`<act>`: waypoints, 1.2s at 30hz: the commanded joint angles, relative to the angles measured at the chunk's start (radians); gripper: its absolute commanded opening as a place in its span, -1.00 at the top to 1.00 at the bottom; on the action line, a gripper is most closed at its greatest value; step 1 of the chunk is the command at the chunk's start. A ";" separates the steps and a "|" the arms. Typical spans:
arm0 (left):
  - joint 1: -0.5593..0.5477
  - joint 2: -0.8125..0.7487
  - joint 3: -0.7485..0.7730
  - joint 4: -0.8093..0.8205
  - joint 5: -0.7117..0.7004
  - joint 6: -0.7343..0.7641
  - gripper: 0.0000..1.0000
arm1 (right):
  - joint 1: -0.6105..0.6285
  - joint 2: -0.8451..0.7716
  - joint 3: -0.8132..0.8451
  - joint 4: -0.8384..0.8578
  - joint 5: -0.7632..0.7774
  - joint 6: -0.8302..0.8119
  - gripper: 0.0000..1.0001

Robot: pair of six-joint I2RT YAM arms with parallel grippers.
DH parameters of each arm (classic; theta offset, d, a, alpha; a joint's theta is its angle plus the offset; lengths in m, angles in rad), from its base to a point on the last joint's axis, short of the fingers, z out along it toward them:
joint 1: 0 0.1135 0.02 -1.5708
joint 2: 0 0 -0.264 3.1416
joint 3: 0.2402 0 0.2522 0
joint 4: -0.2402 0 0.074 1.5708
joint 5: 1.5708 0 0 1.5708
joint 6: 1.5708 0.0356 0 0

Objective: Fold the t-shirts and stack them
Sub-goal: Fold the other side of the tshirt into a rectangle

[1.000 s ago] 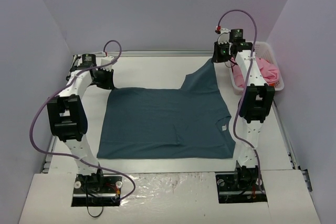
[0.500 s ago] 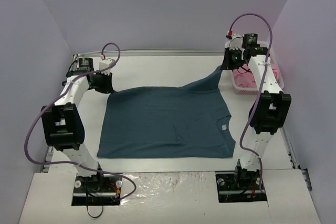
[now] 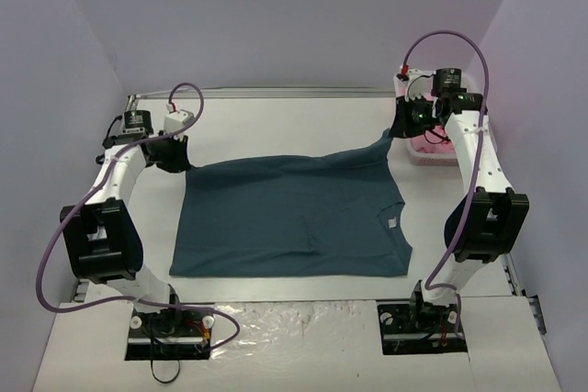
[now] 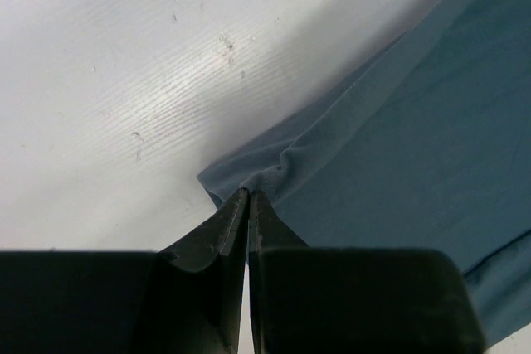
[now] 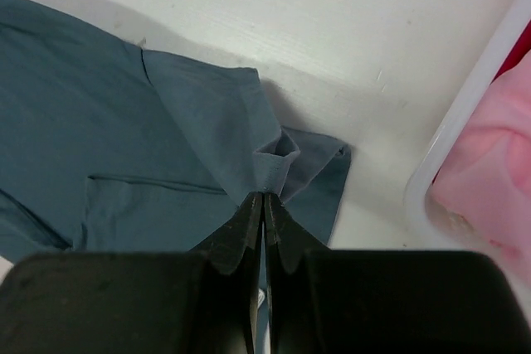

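Teal-blue t-shirt (image 3: 289, 218), spread flat over the middle of the white table (image 3: 276, 121). Near hem straight, running along the table's near edge with a bare strip in front of it. Plenty of bare table past the far edge too, plus a strip down the left side. Tighter on the right: white plastic basket (image 5: 465, 113) just beside the far right corner, pink t-shirt (image 5: 485, 180) bunched up inside it.

Left gripper (image 4: 247, 195) pinched tight on the far left corner of the teal-blue t-shirt, cloth puckered into little folds right at the tips. Right gripper (image 5: 264, 196) clamped on the far right corner, same deal, fabric gathered into a small folded tuft.

Compared with a second ago: both arms swung further outward, left one toward the left wall, right one toward the basket. Far right corner no longer peaked up toward the back, now dragged sideways and higher, far edge much straighter.

Soft matte knit with stitched hems, small pale tag (image 3: 392, 222) near the right edge. Table surface finely ribbed and a bit scuffed.
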 commanded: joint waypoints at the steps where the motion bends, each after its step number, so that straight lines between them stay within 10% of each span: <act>1: 0.019 -0.064 -0.024 0.003 0.013 0.060 0.95 | -0.005 -0.070 -0.050 -0.073 -0.016 -0.052 1.00; 36: 0.081 -0.209 -0.161 -0.043 0.070 0.157 0.95 | -0.007 -0.326 -0.273 -0.226 0.053 -0.182 1.00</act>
